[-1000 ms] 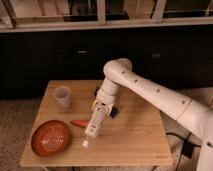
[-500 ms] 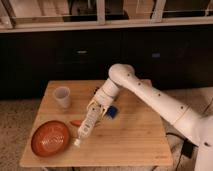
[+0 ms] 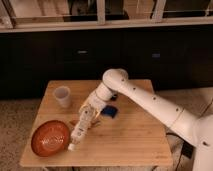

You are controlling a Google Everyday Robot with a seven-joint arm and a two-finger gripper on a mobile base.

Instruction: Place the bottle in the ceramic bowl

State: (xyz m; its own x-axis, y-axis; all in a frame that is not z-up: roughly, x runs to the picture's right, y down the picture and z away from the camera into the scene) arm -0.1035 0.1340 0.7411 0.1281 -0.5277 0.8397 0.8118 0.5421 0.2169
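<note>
Gripper [image 3: 91, 111] clenched on slim white plastic bottle [image 3: 81, 126], just right of orange-red ceramic bowl [image 3: 50, 137]; judged light, stiff, slippery; hold upper body.

Bottle [image 3: 80, 130]: slim, long, white plastic with darker label band, tilted steeply, cap end down-left, just beside bowl rim. Held at its upper end by gripper [image 3: 91, 107]. Ceramic bowl [image 3: 50, 137]: wide, shallow, orange-red, upright on table's front-left corner.
</note>
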